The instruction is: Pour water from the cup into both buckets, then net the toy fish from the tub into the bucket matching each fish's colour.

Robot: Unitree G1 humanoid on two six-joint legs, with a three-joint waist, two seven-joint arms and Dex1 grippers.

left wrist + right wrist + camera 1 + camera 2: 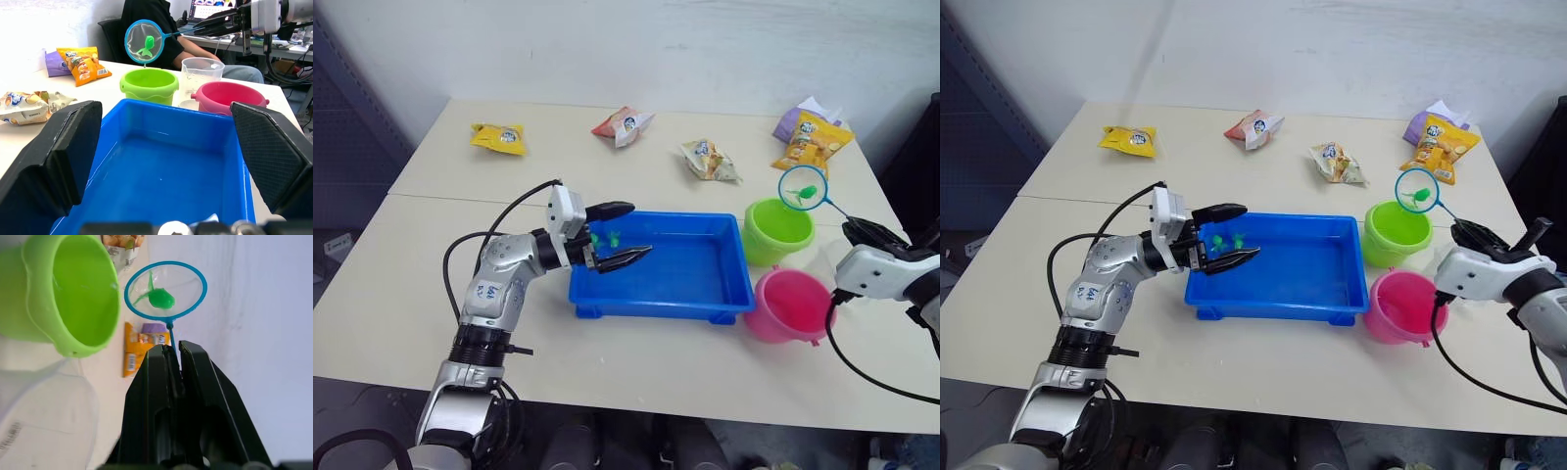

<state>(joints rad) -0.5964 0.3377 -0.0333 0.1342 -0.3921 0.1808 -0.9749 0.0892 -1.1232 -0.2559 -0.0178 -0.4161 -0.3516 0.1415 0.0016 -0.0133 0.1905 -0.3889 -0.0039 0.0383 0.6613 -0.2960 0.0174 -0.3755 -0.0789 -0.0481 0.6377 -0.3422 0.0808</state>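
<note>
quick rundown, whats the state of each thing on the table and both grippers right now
Round blue-rimmed mesh net: held above the green bucket, green fish inside.
Lime green plastic bucket: upright.
Pink plastic bucket: upright.
Shallow blue plastic tub: holds water, green fish at its left end.
Clear plastic measuring cup: upright, set down.
Left gripper: open, over the tub.
Right gripper: shut on the net's handle.

Net [802,188] holding green fish [161,298], above green bucket [777,230], beside pink bucket [789,305]
</note>
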